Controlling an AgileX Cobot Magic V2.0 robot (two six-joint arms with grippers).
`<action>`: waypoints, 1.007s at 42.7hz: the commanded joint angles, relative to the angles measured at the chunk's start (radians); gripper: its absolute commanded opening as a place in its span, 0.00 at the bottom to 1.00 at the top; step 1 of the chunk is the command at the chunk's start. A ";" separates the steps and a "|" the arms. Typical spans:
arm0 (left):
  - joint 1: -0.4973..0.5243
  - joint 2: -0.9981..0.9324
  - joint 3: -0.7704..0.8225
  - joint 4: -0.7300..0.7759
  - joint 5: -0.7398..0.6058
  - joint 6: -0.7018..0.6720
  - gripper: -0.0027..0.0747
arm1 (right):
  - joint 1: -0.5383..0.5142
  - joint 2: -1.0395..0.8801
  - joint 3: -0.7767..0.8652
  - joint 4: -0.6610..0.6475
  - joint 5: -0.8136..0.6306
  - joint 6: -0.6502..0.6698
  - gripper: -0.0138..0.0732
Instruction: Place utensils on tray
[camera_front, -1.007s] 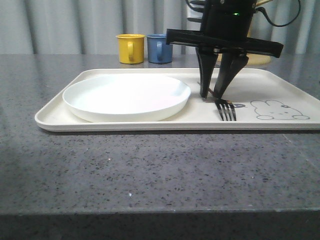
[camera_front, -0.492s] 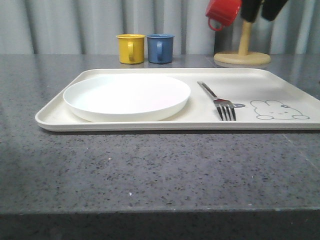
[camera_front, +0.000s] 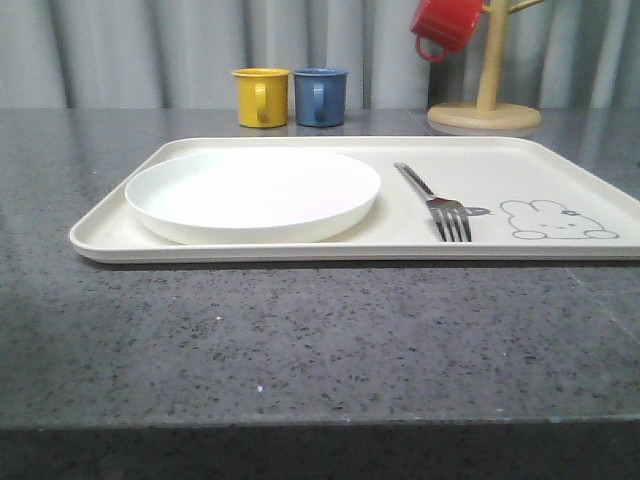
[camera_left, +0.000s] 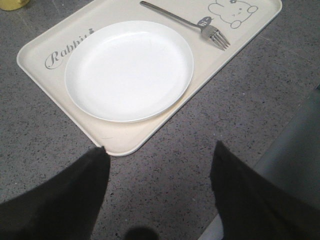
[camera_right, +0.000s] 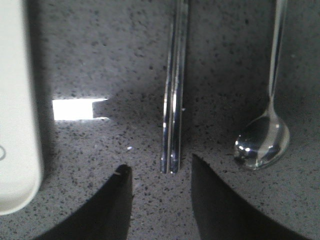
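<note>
The cream-white tray (camera_front: 560, 160) lies on the dark stone table. A silver fork (camera_front: 440, 204) rests on it beside the bunny drawing, tines toward the table's front; the left wrist view shows the same fork (camera_left: 186, 21). A pair of silver chopsticks (camera_right: 173, 90) and a spoon (camera_right: 262, 141) lie on the bare table beside the tray's edge (camera_right: 17, 125). My right gripper (camera_right: 160, 165) is open just short of the chopsticks' near end, nothing between its fingers. My left gripper (camera_left: 159, 150) hangs open over the table, off a tray corner (camera_left: 117, 147).
A round white plate (camera_front: 254, 192) takes up the tray's left half. A yellow mug (camera_front: 261, 97) and a blue mug (camera_front: 320, 96) stand behind the tray. A wooden mug tree (camera_front: 486, 100) with a red mug (camera_front: 446, 24) stands at the back right.
The right gripper stood over the fork on the tray a second ago, then moved sideways out of the front view. The fork stays lying on the tray.
</note>
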 joint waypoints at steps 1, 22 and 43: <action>-0.008 -0.002 -0.026 -0.009 -0.066 -0.014 0.60 | -0.045 -0.019 0.004 0.054 -0.063 -0.027 0.53; -0.008 -0.002 -0.026 -0.009 -0.066 -0.014 0.60 | -0.044 0.079 0.007 0.066 -0.133 -0.030 0.47; -0.008 -0.002 -0.026 -0.009 -0.066 -0.014 0.60 | -0.044 0.102 0.004 0.066 -0.127 -0.044 0.22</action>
